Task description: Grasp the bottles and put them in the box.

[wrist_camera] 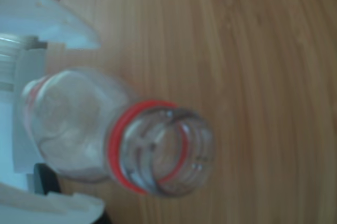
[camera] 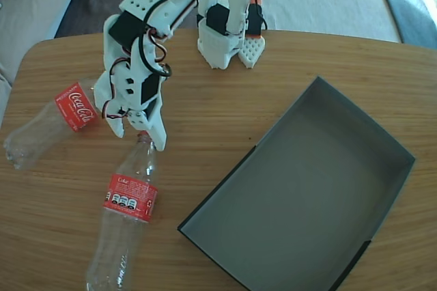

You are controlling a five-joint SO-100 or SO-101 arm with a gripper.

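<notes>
Box: well to the gripper's right in the fixed view, nothing in it.
Bottles: near bottle lies with its neck between the fingers; far bottle lies beside it. Both outstanding.
Gripper: parted around the uncapped neck; firm closure cannot be told.

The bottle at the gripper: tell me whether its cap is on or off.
Off. In the wrist view the bottle shows an open threaded mouth with only a red ring below it; the fixed view shows no cap on its neck either.
</notes>
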